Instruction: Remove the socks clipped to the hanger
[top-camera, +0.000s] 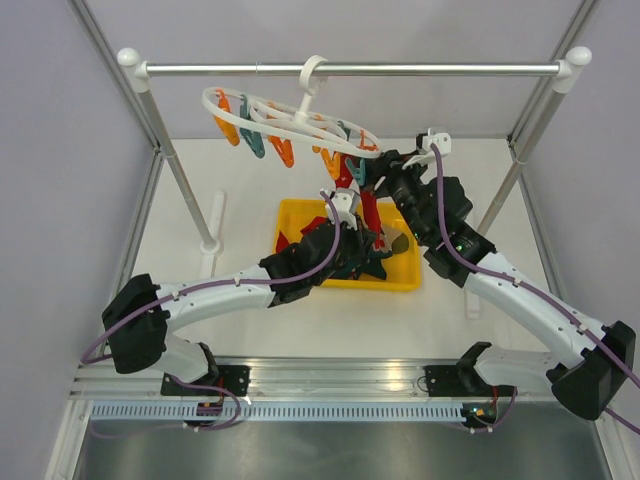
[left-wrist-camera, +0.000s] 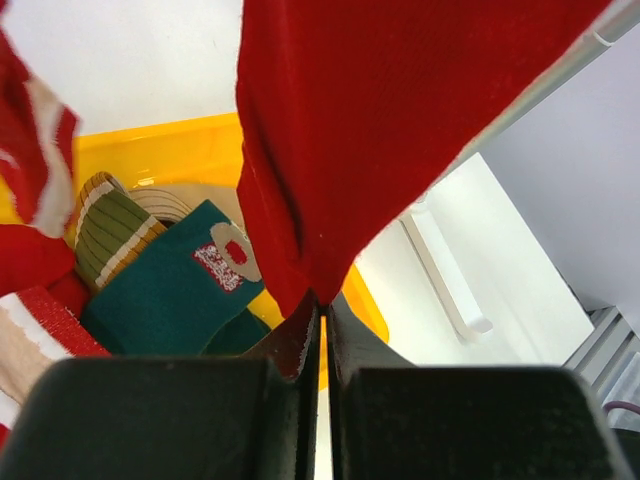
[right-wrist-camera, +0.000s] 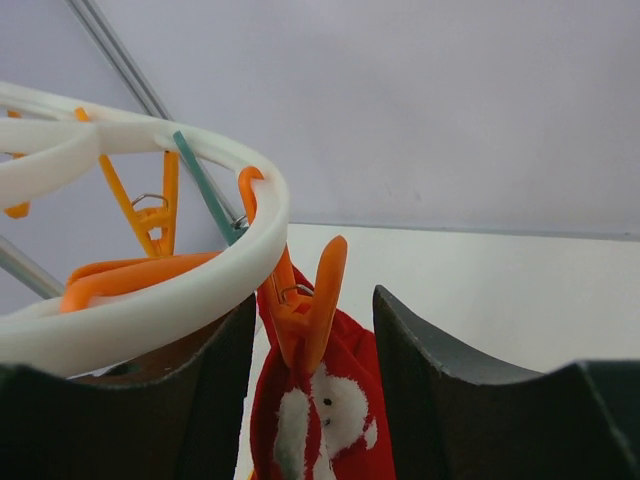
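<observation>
One red Santa-print sock (right-wrist-camera: 355, 380) hangs at right end of white oval plastic hanger (right-wrist-camera: 180, 290), above yellow plastic bin (top-camera: 400, 277). Left gripper (left-wrist-camera: 322, 330) clamped tight on its lower end. Right gripper (right-wrist-camera: 315, 330) half-open astride orange plastic peg (right-wrist-camera: 310, 310). Tug before peg opens = hanger yanked, sock stretched lol.

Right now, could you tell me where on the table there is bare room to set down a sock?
Bare table lies between the yellow bin and the arm bases, and left of the bin up to the rack post. It is crowded over the bin: the left gripper grips a red sock there, and the right gripper straddles an orange peg above.
</observation>
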